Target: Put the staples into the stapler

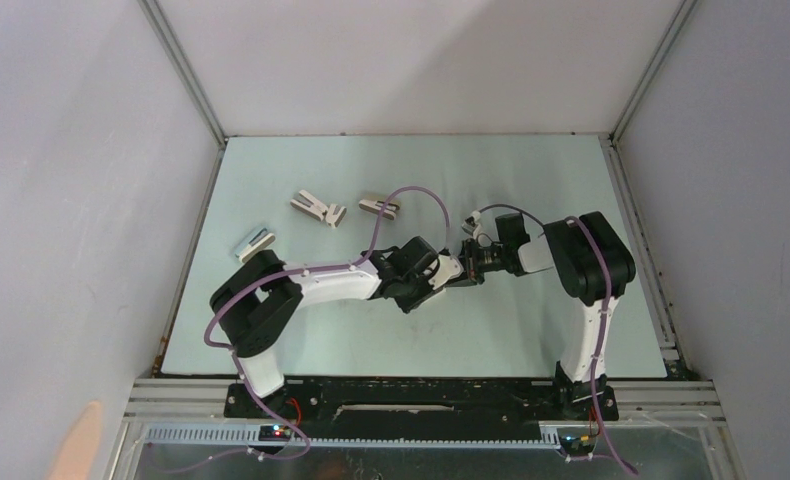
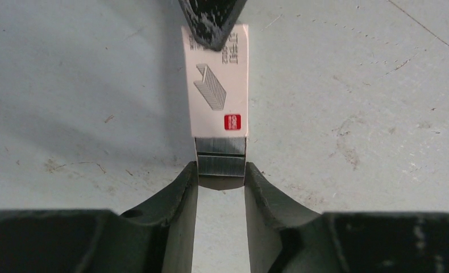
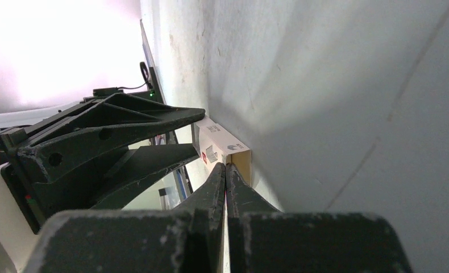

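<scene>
The left end effector [image 2: 221, 173] pinched the near end of the grey tray [image 2: 220, 153] between its fingertips. The tray stuck out of the staple box [image 2: 216, 74], which lay flat on the tabletop [image 2: 353, 85] straight ahead, its long axis in line with the fingers and its open end facing them. The sleeve was white, with a staple-strip drawing and a red mark, and at its far end rested the pressed-together right end effector [image 3: 226, 170].

right pincer [image 3: 226, 172], fingers pressed together, tips against the near end of the white staple box [image 3: 219, 143] lying on the pale table [image 3: 336, 114]; left pincer [image 3: 199, 132] straddles its far end.
</scene>
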Robot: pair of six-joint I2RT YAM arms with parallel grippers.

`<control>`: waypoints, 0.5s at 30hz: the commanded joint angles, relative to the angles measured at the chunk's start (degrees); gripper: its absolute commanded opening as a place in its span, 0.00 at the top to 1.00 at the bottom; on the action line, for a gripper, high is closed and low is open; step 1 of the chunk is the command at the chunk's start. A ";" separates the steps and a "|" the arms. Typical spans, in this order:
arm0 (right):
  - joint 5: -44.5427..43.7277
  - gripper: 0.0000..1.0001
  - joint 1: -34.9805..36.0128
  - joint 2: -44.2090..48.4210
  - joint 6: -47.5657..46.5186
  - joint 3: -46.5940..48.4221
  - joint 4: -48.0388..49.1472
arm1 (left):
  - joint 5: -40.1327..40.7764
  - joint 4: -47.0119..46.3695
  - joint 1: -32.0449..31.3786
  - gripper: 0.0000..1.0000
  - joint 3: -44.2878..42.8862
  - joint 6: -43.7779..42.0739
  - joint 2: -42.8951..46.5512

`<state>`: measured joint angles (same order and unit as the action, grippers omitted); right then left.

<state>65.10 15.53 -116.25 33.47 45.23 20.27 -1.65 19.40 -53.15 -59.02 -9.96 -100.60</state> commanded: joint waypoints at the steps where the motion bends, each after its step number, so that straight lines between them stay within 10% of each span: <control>1: -2.26 1.00 -2.19 3.11 -3.66 0.12 -3.12 | 1.47 -1.31 -0.37 0.68 0.42 0.34 0.02; 15: -4.07 0.97 -5.93 6.66 -7.75 -0.41 -9.92 | 3.06 -1.67 -1.30 0.67 1.01 -0.16 -0.10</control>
<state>62.39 10.31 -112.42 28.51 44.82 13.26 -0.19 18.63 -53.89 -58.81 -9.98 -100.73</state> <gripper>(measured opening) 0.015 0.350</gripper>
